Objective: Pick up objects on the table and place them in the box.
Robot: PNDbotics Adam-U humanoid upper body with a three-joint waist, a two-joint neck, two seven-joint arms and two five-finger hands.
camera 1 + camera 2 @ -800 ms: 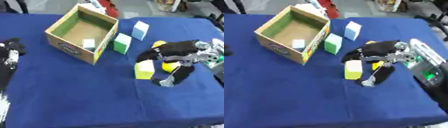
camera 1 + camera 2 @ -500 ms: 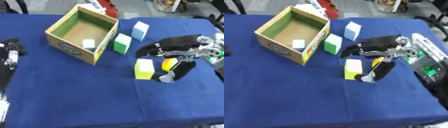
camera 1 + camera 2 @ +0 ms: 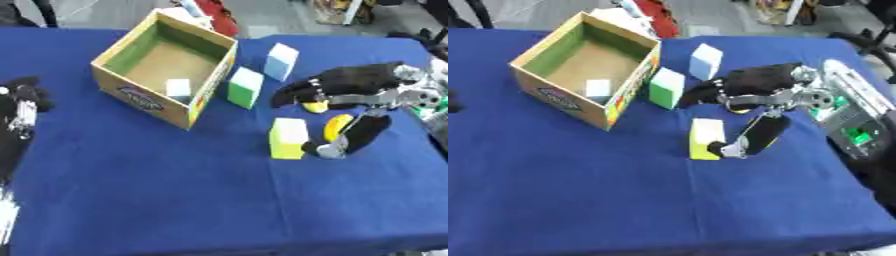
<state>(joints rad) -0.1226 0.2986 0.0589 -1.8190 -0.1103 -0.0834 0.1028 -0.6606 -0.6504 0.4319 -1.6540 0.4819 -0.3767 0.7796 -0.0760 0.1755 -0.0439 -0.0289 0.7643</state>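
Two hands show over the blue bench (image 3: 157, 200). Nearest, on the right, the right hand (image 3: 354, 95) reaches in from the right edge with its fingers (image 3: 297, 92) stretched leftward and its thumb (image 3: 350, 140) pointing down toward the cloth, so the fingers are spread apart and clamp nothing. Between fingers and thumb lies a yellow object (image 3: 335, 126), curved like a banana; whether the hand touches it cannot be told. A second small yellow piece (image 3: 313, 106) shows just under the fingers. Just left of the thumb tip stands a yellow-green block (image 3: 288, 138) on the cloth, very close to the thumb. At the left edge the left hand (image 3: 22, 102) rests idle, dark against the cloth; I cannot tell how its fingers lie. Farther back, a green block (image 3: 245, 88) stands just beside the right wall of the cardboard box (image 3: 144, 97), and a pale blue block (image 3: 281, 61) sits a little farther and to the right of it. Inside the open box lies a small white block (image 3: 178, 89), against its near right wall.
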